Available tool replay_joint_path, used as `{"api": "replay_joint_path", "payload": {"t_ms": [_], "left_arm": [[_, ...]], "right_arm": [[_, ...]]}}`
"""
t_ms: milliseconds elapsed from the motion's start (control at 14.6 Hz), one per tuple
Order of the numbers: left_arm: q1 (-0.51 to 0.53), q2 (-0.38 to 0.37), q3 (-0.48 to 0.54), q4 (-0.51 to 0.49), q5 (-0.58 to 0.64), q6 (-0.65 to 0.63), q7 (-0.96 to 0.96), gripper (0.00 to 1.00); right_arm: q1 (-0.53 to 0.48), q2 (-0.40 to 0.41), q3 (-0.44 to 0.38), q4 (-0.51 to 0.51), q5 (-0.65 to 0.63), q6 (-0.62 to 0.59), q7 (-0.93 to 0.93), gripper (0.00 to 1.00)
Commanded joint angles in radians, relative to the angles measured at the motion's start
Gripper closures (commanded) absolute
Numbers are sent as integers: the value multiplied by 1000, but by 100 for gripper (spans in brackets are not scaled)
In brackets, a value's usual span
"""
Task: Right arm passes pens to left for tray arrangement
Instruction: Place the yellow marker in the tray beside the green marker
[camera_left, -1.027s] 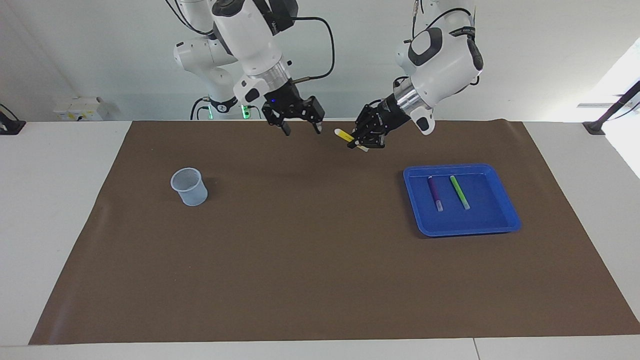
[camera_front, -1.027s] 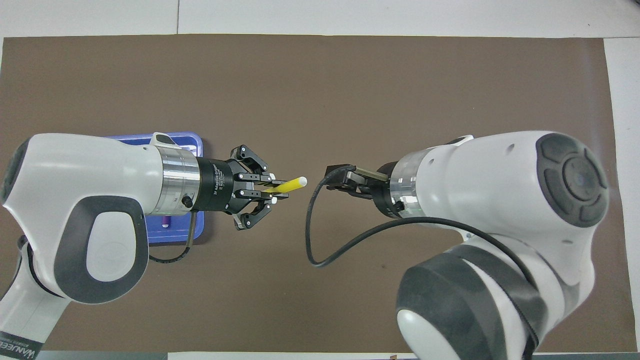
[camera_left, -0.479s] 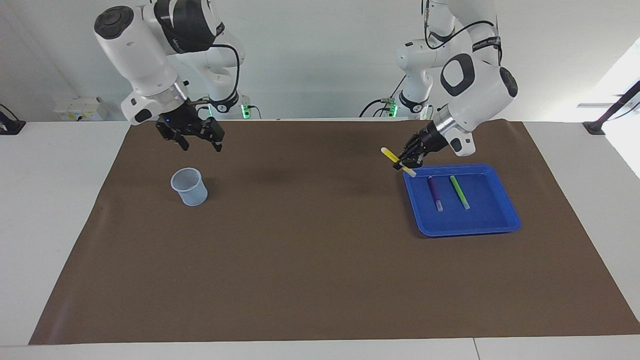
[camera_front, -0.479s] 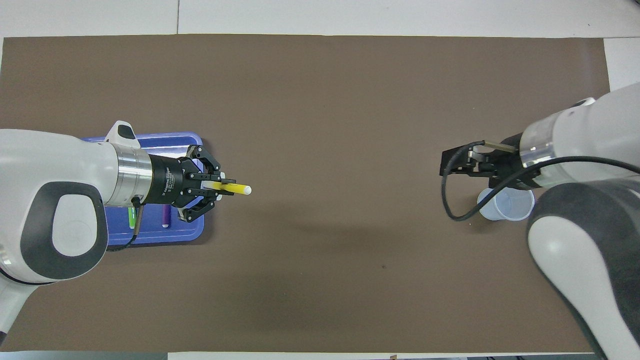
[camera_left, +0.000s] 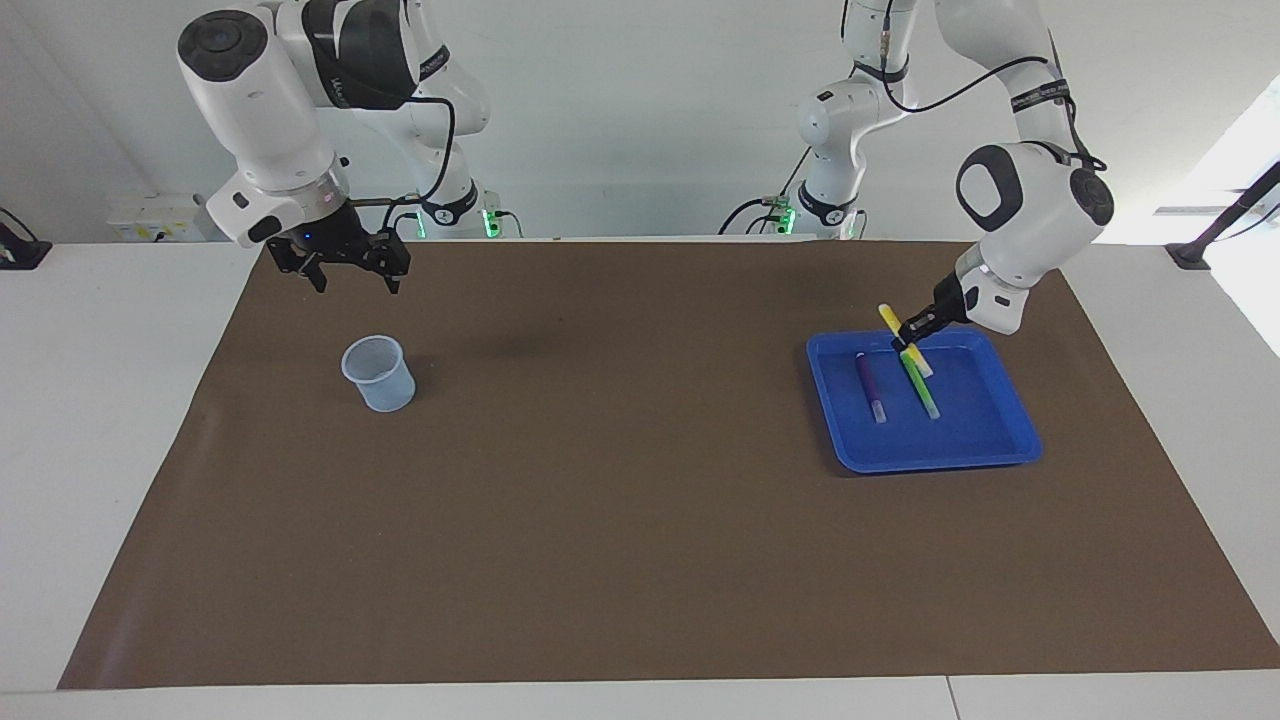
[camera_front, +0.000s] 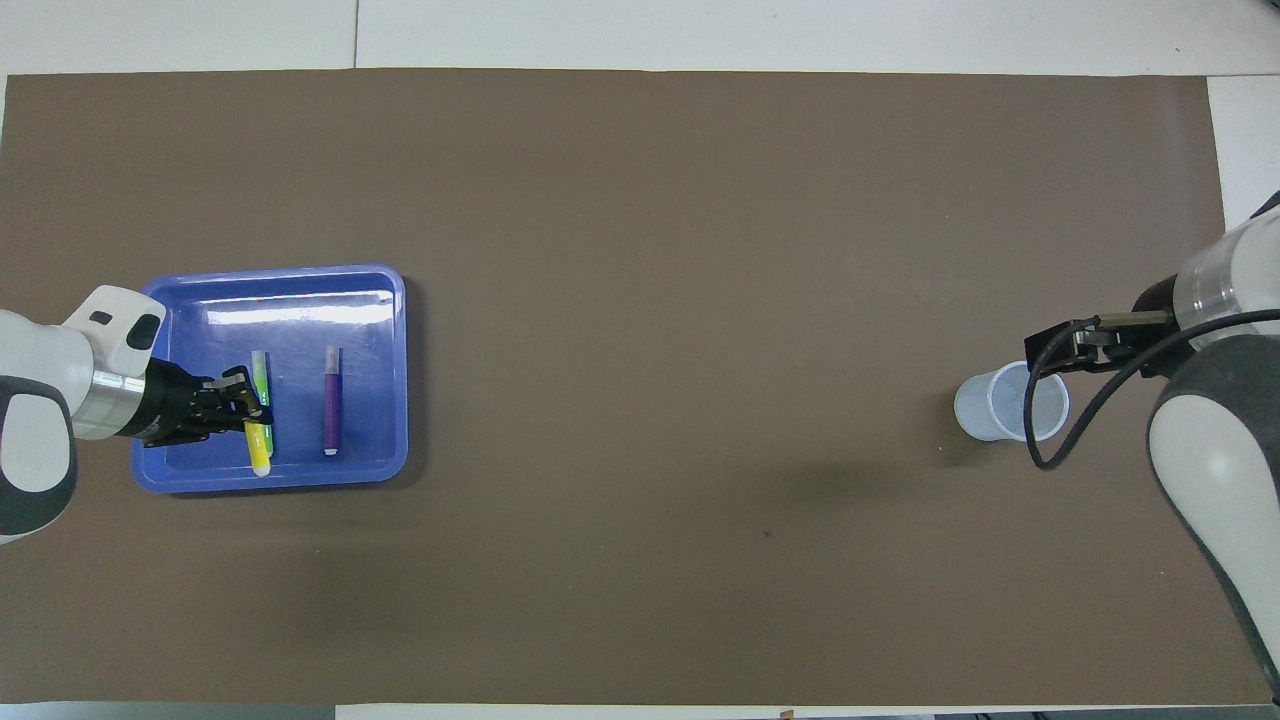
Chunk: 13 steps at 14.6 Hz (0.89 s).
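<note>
Gripping a short yellow marker pen (camera_left: 903, 339) between closed fingertips, the left arm's black two-finger gripper (camera_left: 912, 335) hangs over the shallow bright blue plastic tray (camera_left: 1010, 440), which sits on the brown table mat (camera_left: 620, 520) toward the left arm's end of the table. The yellow pen is tilted in the grip and crosses above the bright green marker pen (camera_left: 920, 388), which lies flat in the tray; whether the two pens touch cannot be told. In the overhead view the yellow pen (camera_front: 258, 448) overlaps the green one (camera_front: 261, 372), with the gripper (camera_front: 240, 410) clamped on it. A purple marker pen (camera_left: 870, 386) lies just beside the green one in the tray, roughly parallel to it and apart from it, on the side toward the middle of the table. The white jointed left arm (camera_left: 1030, 200) reaches down to the tray from its base.

At the right arm's end of the table, the right arm's black two-finger gripper (camera_left: 345, 278) is held in the air with its fingers spread wide and nothing between them. It is over the mat close to the small translucent plastic cup (camera_left: 379, 373), which stands upright on the mat, well apart from the tray. A black cable loops to the wrist of the white right arm (camera_left: 265, 110).
</note>
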Motion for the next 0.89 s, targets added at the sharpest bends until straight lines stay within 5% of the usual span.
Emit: {"api": "replay_joint_path", "payload": {"t_ms": [0,479,822], "left_arm": [[41,48,-6,-11,119,62,171,100],[92,105,-6,-26,159,135,273,100],[80,151,-6,-26,159,229,201,100]], "right_arm": [[48,82,-85,12,-31,-12,-32,0],[70,96,-169,53,-13,-5,-24,0],[75,85,-136,49,-28,-25,-38,0]]}}
